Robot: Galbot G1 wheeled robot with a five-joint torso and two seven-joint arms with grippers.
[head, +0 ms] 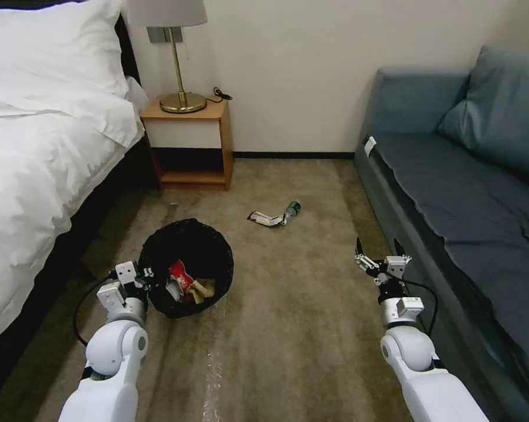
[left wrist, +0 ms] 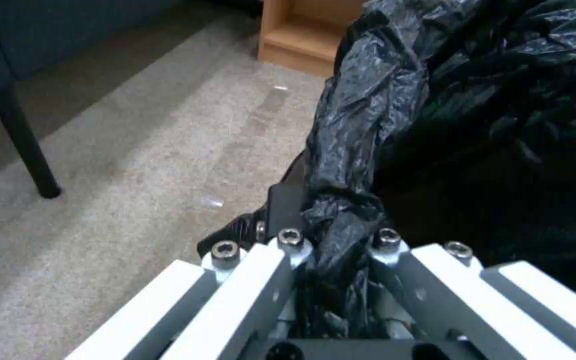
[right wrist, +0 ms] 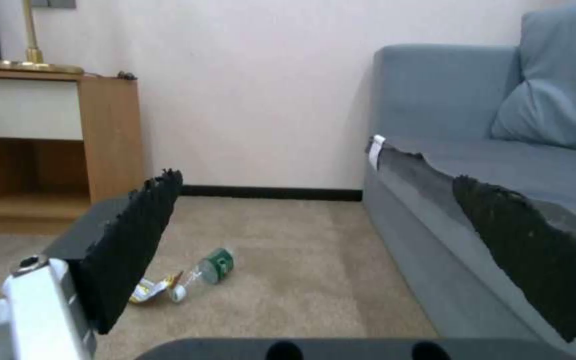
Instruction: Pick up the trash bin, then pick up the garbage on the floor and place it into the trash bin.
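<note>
The trash bin (head: 185, 266), lined with a black bag, hangs tilted at the lower left of the head view. My left gripper (head: 148, 278) is shut on its bagged rim (left wrist: 341, 200). Inside the bin lie a red-and-white wrapper (head: 179, 275) and a crumpled brown paper piece (head: 203, 289). On the floor (head: 299, 305) ahead lie a flat dark-and-gold wrapper (head: 264, 218) and a small green-labelled bottle (head: 291, 208), touching end to end. In the right wrist view the bottle (right wrist: 215, 264) and wrapper (right wrist: 151, 289) lie beyond my right gripper (head: 379, 249), which stands open in the air by the sofa with nothing between its fingers.
A white bed (head: 41, 152) lines the left side and a blue-grey sofa (head: 464, 193) the right. A wooden nightstand (head: 188, 146) with a brass lamp (head: 179, 64) stands against the far wall. A pale shiny tape strip (head: 214, 369) runs along the carpet.
</note>
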